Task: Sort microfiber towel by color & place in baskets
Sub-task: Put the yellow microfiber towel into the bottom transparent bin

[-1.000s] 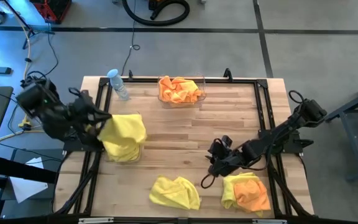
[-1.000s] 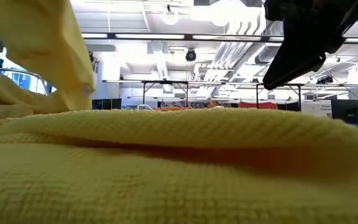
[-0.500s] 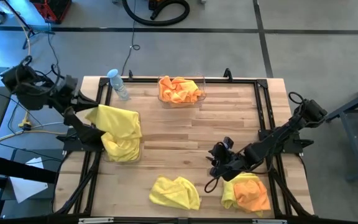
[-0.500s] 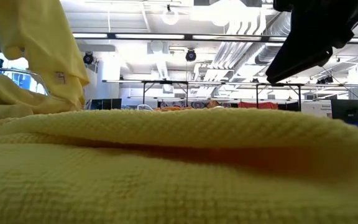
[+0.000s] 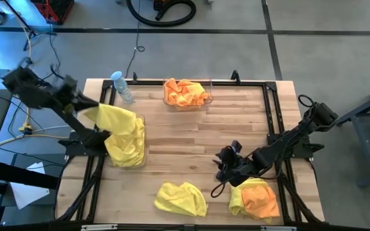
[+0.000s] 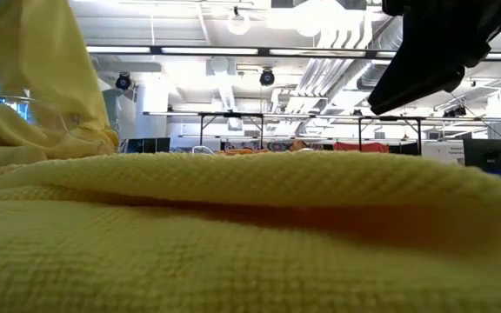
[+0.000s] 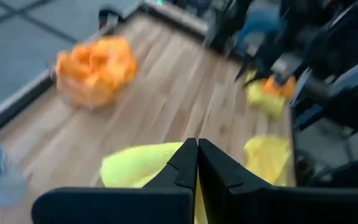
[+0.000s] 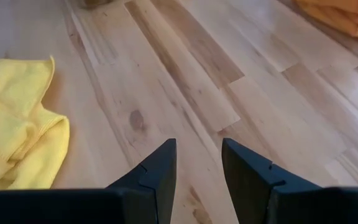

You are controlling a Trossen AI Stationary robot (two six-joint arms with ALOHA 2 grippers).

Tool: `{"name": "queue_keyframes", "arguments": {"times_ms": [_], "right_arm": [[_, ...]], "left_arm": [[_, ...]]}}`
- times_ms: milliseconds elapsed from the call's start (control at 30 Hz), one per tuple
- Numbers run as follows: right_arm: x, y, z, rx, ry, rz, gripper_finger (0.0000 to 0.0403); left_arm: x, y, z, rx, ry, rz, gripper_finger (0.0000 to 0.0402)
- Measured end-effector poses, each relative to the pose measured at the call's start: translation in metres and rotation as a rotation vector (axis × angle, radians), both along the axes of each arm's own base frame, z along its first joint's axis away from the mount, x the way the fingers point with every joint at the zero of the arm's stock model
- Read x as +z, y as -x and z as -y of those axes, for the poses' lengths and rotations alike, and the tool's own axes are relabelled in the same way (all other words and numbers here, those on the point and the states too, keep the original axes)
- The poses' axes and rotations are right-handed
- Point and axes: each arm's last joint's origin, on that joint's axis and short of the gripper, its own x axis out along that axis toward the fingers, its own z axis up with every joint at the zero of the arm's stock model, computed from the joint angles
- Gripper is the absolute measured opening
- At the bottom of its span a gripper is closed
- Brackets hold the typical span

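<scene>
1. Low view is about half filled by a yellow towel (image 6: pixel 250 235) lying right in front of the lens, so the tabletop and the baskets behind it are hidden there; a hanging yellow cloth at one side, a dark arm at the top edge and the room above the towel show.
2. The left wrist view is blurred, and the far things in it are hard to make out.
3. No writing or label can be read anywhere.
4. The left gripper (image 5: pixel 81 109) has its fingers pressed together on a yellow towel (image 5: pixel 122 128) that hangs down into the clear basket (image 5: pixel 140 160) at the table's left side.
5. The right gripper (image 5: pixel 222 168) hovers with its fingers partly apart and holding nothing, near an orange towel (image 5: pixel 260 197) lying on a yellow one.
6. Another yellow towel (image 5: pixel 180 197) lies at the front edge; orange towels fill the rear basket (image 5: pixel 186 94), beside a water bottle (image 5: pixel 122 86).
7. The table (image 5: pixel 191 141) is pale wood planks; ceiling lights and racks show beyond.
</scene>
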Motion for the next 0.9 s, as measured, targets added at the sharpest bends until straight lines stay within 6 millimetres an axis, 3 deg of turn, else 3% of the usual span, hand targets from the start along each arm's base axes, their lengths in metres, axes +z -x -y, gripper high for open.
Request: {"name": "queue_keyframes", "arguments": {"times_ms": [233,500,633,800,900], "right_arm": [[0.0,0.0,0.001,-0.002,0.017,0.003,0.0124],[0.0,0.0,0.001,0.001,0.02,0.001,0.0124],[0.0,0.0,0.001,-0.01,0.01,0.007,0.0124],[0.0,0.0,0.001,-0.011,0.007,0.008,0.0124],[0.001,-0.001,0.0,-0.012,0.002,0.016,0.0124]], "left_arm": [[-0.053,-0.039,0.037,0.022,0.014,-0.194,0.0],[-0.101,-0.081,0.065,0.146,-0.169,-0.291,0.0],[-0.107,-0.095,0.062,0.271,-0.175,-0.367,0.0],[-0.109,-0.112,0.041,0.471,-0.198,-0.426,0.0],[-0.107,-0.13,0.028,0.454,-0.153,-0.422,0.0]]}}
